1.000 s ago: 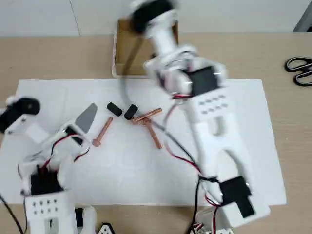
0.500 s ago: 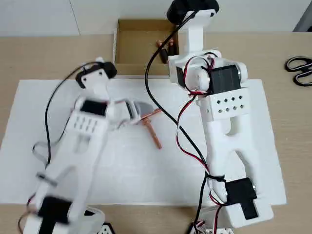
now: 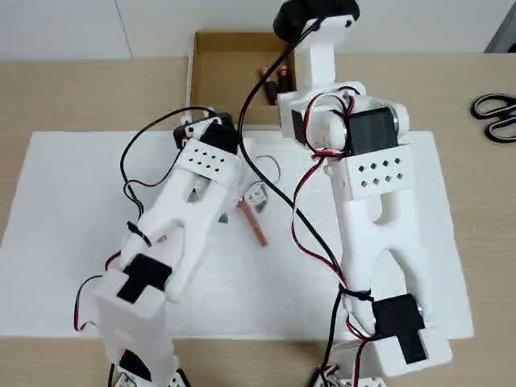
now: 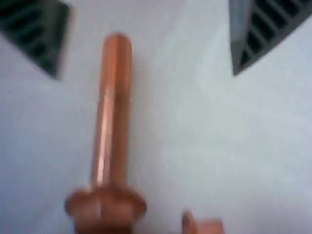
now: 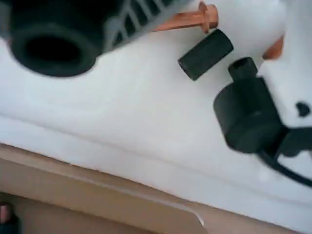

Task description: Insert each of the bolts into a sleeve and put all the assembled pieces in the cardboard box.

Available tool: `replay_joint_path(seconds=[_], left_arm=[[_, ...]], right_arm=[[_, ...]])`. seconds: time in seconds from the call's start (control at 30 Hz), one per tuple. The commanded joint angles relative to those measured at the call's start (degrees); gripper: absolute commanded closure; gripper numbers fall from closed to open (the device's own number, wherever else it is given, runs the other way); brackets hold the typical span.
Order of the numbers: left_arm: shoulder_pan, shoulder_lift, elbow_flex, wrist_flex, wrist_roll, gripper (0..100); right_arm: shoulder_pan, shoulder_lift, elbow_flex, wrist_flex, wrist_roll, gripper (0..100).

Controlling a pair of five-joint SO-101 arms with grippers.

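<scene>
The left arm has swung in from the side edge of the white sheet and now lies across its middle. The right arm has stayed stretched out to the cardboard box for the last half second. So the left arm is likely lining up to pick the next bolt.

The left gripper is spread wide. A copper bolt lies flat on the sheet between its jaws and touches neither one, so nothing is picked up yet. The right gripper is by the box, and it cannot be told if it holds anything.

Now the count. There is one table, one sheet, two arms, one box and one pair of scissors far off at the table's edge. Some copper and black pieces show within the box, too small to count. In the high view one loose bolt lies just beside the left arm, which may hide others. Two black sleeves lie loose on the sheet, near another bolt.
</scene>
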Motion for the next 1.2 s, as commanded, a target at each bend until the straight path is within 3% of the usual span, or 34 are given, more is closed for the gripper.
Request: replay_joint_path(seconds=[0.0,0.2,0.63,0.83,0.93,1.0,1.17], left_arm=[[-0.7,0.1,-2.3,-3.7,0.3,83],[1.3,3.4,-2.0,-12.2,0.5,83],[3.9,11.1,-1.9,-13.1,3.8,84],[3.2,18.5,-2.8,-13.8,3.8,84],[0.9,18.5,-3.6,-14.3,3.1,91],[-0.8,17.7,-4.3,-13.5,0.7,100],[-1.2,13.5,-8.7,-4.8,-0.3,99]], right_arm=[[0.5,-3.0,-2.6,-0.7,2.6,99.4],[0.4,-2.9,-2.6,-2.0,2.8,99.4],[1.8,-2.9,-2.6,-2.9,3.0,99.4],[1.8,-2.9,-2.6,-2.4,7.6,99.4],[1.8,-2.9,-2.6,-2.2,7.7,99.4],[1.8,-2.9,-2.6,-2.2,7.7,99.4],[3.8,-2.2,-2.6,-2.5,7.6,99.4]])
